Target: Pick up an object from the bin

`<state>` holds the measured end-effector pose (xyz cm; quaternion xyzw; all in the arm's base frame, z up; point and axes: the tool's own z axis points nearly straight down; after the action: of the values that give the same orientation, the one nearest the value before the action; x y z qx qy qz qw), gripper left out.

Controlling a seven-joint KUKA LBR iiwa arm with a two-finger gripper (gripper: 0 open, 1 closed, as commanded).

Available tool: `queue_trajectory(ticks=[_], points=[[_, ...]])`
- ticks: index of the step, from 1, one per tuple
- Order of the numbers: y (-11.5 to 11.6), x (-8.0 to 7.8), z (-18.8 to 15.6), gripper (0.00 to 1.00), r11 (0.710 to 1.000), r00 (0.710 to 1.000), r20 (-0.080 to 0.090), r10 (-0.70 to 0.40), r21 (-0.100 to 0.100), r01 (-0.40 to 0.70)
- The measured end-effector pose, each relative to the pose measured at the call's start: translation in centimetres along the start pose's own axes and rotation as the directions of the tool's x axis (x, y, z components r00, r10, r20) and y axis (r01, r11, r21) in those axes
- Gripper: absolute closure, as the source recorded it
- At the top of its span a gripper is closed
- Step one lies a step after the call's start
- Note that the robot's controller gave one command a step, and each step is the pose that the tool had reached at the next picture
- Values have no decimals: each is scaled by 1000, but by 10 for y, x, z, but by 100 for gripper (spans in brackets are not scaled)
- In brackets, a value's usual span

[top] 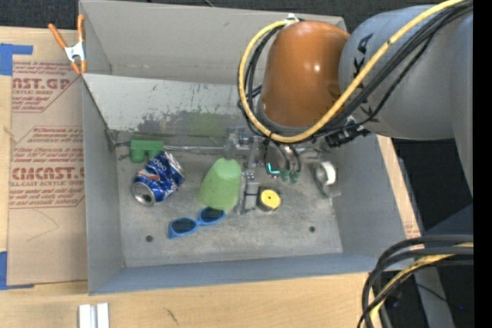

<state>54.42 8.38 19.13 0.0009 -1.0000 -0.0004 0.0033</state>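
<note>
Gripper (pixel 259 182) low in the bin (pixel 98 180), just beside a green cup (pixel 220 185).
The cup lies on its side in the middle of the floor, and a small yellow disc (pixel 268 200) is on the gripper's other side. Whether the jaws are open or closed, I cannot tell. Blue sunglasses (pixel 196 223) lie near.

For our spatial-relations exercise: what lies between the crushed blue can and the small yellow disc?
In the camera view, the light green cup lies between them, with the gripper close beside it.
</note>
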Motion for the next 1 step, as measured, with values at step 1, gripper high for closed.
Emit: queue_trajectory(ticks=[1], points=[[93, 13, 126, 0, 993, 993, -3, -121, 2, 121]])
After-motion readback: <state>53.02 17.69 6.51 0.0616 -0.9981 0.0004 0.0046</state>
